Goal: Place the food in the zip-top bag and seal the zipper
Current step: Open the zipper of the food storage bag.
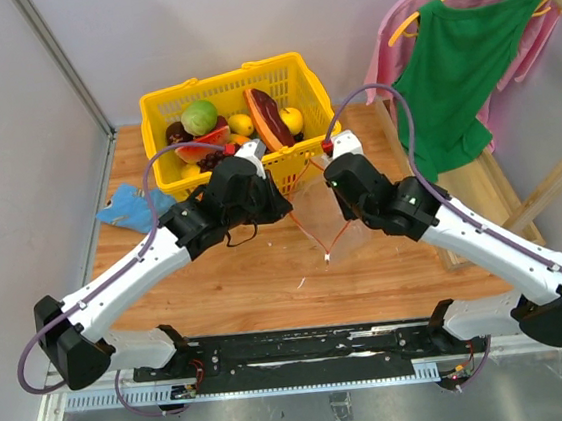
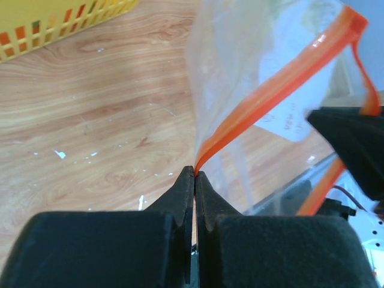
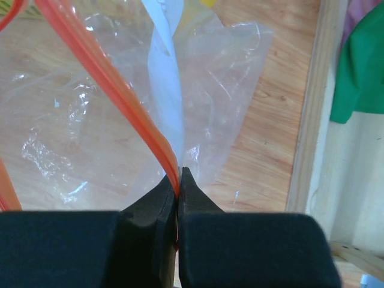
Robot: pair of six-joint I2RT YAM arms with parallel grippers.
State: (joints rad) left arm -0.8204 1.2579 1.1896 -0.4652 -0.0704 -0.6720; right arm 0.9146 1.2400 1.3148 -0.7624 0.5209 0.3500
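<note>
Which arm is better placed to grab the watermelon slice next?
Likely left: the left fingers, shut on the zipper, sit beside the basket closest to the watermelon slice. The right fingers pinch the zipper too, farther away.

The clear, crinkly zip-top bag hangs lifted in the air, and its mouth is open. Its red-orange zipper is stretched tight and not closed. The watermelon slice, the yellow fruit and the dark purple piece lie together inside the yellow basket.
</note>
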